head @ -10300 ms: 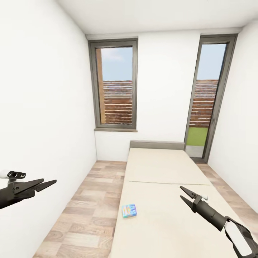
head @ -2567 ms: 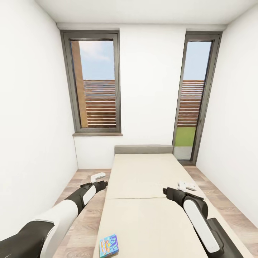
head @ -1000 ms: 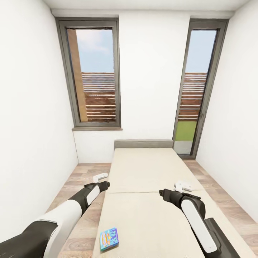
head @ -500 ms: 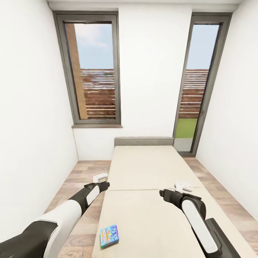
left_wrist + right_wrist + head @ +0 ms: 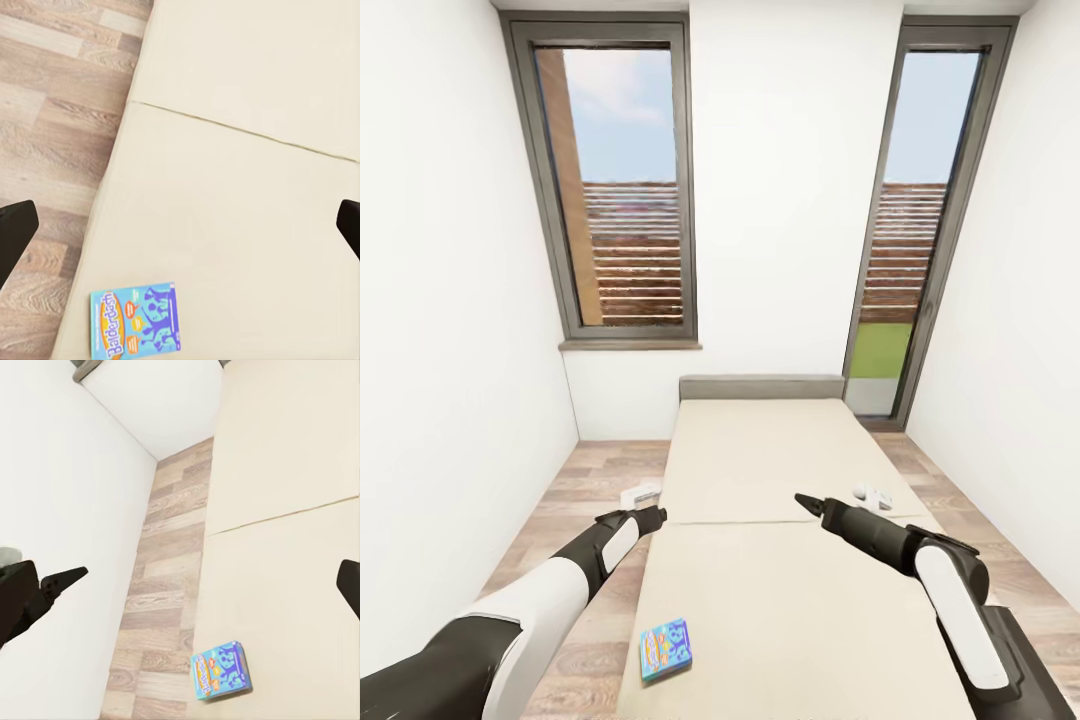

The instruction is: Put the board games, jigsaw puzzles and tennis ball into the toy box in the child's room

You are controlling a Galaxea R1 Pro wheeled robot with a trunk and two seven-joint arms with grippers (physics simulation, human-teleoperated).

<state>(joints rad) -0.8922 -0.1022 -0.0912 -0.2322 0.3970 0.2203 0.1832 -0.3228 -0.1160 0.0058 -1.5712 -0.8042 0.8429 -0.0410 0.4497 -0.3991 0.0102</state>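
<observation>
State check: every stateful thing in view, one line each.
Balderdash board game: flat on the bed, face up, near the edge, ungrasped.
Left gripper: open, empty, above the bed.
Right gripper: open, empty.
Bed: bare mattress, seam across the middle.
Window: closed.
Glass door: closed.

Matt beige cloth covers the bed [image 5: 780,600]; the floor [image 5: 575,500] is wood-grain plank, the board game [image 5: 665,649] glossy printed card.

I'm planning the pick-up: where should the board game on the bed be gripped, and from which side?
The board game lies flat near the bed's left edge. I'd take it from above, jaws across its short sides, probably with the left gripper, which looks open and looks down on it.
</observation>
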